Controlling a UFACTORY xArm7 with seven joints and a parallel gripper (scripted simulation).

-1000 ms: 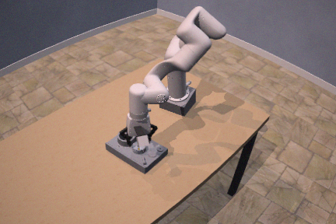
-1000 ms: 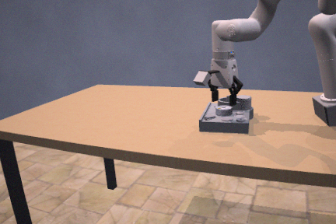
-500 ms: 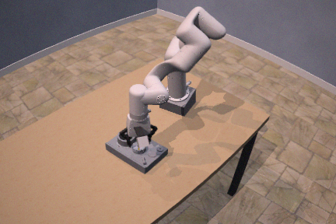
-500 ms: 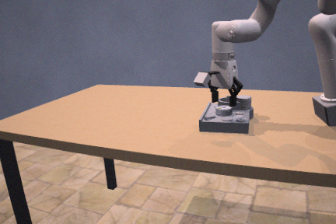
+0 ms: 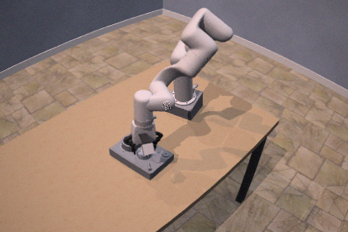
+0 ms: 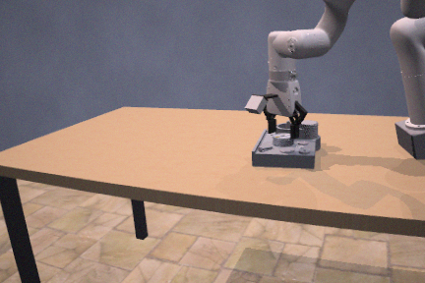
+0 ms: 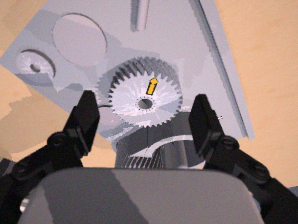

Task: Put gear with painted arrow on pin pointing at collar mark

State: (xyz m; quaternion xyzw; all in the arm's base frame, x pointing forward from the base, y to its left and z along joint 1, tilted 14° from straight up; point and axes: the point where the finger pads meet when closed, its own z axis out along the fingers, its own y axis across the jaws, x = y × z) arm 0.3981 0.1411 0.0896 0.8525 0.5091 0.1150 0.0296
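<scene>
Hovering over the timing case (image 7: 210, 55), one gripper (image 7: 145, 117) holds its two black fingers spread wide, pinching nothing; between them lies one gear (image 7: 142, 95) with a single yellow arrow (image 7: 152, 86) aimed toward 1 o'clock in the wrist view; a second, larger toothed wheel (image 7: 136, 152) sits at 6 o'clock of it; two raised round discs (image 7: 79, 32) show at 10 o'clock; the case rests on one table (image 6: 148, 146).
</scene>
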